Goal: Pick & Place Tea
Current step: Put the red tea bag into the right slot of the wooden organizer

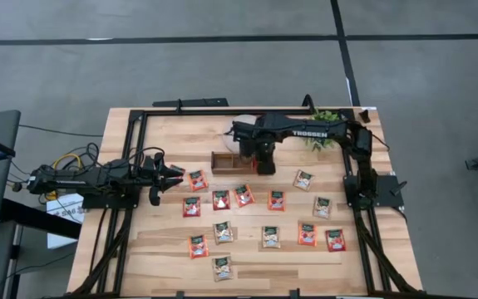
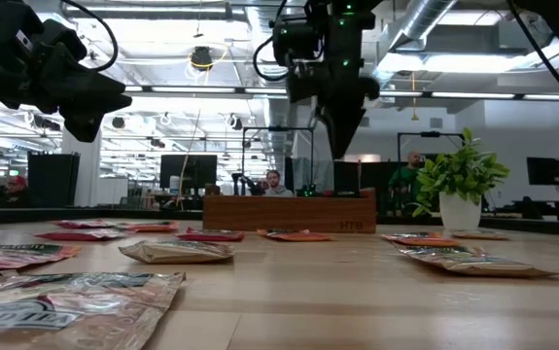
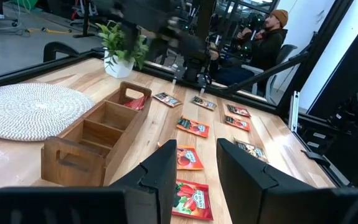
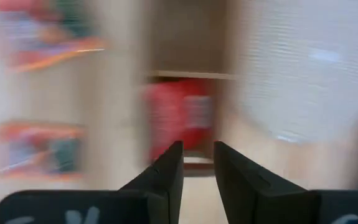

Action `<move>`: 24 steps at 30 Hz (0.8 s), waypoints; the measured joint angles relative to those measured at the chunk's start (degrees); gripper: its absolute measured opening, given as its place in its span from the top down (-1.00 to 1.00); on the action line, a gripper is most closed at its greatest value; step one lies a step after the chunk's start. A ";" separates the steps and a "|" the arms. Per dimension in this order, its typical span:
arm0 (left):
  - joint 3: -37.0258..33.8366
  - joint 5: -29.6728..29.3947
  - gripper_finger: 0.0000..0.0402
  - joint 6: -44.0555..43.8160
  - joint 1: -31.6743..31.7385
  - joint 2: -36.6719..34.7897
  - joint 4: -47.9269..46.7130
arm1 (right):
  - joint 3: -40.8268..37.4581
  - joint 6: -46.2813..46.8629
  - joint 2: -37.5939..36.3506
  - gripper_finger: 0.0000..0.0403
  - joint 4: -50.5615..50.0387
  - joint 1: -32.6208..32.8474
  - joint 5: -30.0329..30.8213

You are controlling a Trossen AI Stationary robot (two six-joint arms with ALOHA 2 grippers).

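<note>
Hanging above the wooden tray (image 1: 231, 161), the right gripper (image 4: 197, 163) has its fingers a narrow gap apart with nothing between them; directly below it a red tea sachet (image 4: 177, 115) lies in the tray's end compartment. Off to the side, the left gripper (image 3: 196, 167) hovers, fingers parted and empty, over other tea sachets (image 1: 222, 199) scattered across the worktop (image 1: 255, 257).

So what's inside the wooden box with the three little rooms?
One red tea sachet lies in the end compartment of the wooden tray. The middle one looks empty. The nearest compartment's floor is hidden by its wall.
</note>
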 joint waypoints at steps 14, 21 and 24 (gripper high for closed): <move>0.00 0.00 0.47 0.00 0.02 -0.01 -0.02 | -0.44 -10.30 0.28 0.60 -0.67 4.85 -12.90; 0.00 0.00 0.47 0.00 0.00 -0.01 -0.02 | -4.69 -11.01 0.33 0.60 2.27 4.92 -14.81; 0.00 0.00 0.47 0.00 0.00 -0.01 -0.02 | -5.77 -9.50 0.35 0.60 4.41 4.87 -14.43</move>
